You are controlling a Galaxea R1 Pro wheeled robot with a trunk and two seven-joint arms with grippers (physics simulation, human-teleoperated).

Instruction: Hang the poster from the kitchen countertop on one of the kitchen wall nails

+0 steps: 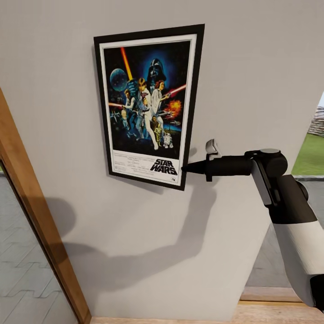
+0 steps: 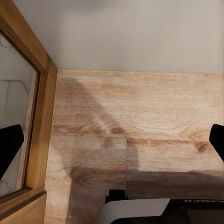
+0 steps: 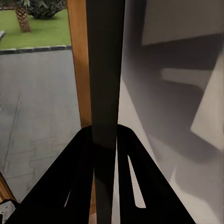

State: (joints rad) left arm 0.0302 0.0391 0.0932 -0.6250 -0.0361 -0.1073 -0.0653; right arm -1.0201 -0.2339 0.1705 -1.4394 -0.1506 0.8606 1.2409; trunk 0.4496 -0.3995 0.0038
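A Star Wars poster [image 1: 148, 105] sits upright, slightly tilted, against a plain grey wall [image 1: 252, 67]. The right hand [image 1: 186, 168] reaches in from the side and pinches the poster's lower right edge. In the right wrist view, both black fingers [image 3: 79, 182] are closed on the dark frame edge [image 3: 105, 70], seen end on. A wooden door frame [image 1: 36, 216] stands beside the wall. In the left wrist view, the left hand [image 2: 114, 144] hangs wide open over a wood floor [image 2: 140, 121], holding nothing.

A plain grey wall [image 1: 252, 67] meets a wooden door frame [image 1: 40, 234], above a wood-plank floor [image 2: 140, 121]; grass [image 1: 311, 155] lies outside.
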